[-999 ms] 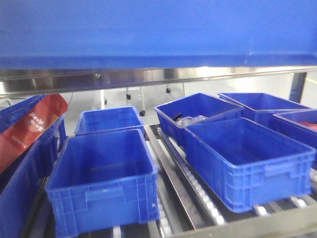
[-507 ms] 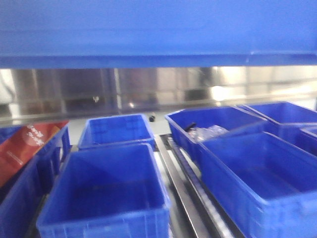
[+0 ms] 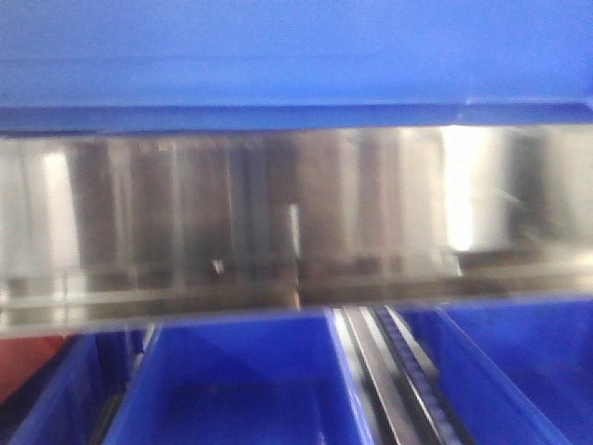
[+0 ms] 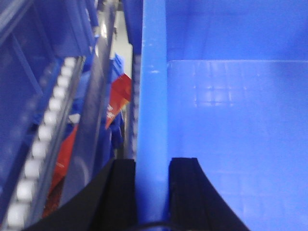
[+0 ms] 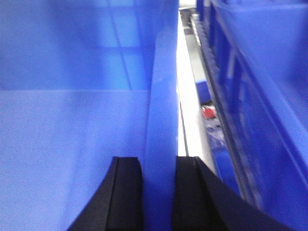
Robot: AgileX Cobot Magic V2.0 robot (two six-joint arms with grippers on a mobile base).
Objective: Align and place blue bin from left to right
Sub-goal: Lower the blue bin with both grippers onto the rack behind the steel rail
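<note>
The left gripper (image 4: pixel 151 195) is pinching the bin's (image 4: pixel 154 86) left wall, with one black finger (image 4: pixel 119 192) on each side of the rim. The right gripper (image 5: pixel 159 195) is clamping the opposite wall likewise. The bin is hanging between them, its blurred side filling the top of the front view. Beyond it, a steel beam (image 3: pixel 232 232) is crossing the scene, lower bins (image 3: pixel 241 389) are flanking a roller rail (image 3: pixel 394 371), and a red bag (image 4: pixel 120 94) is lying at the left.
</note>
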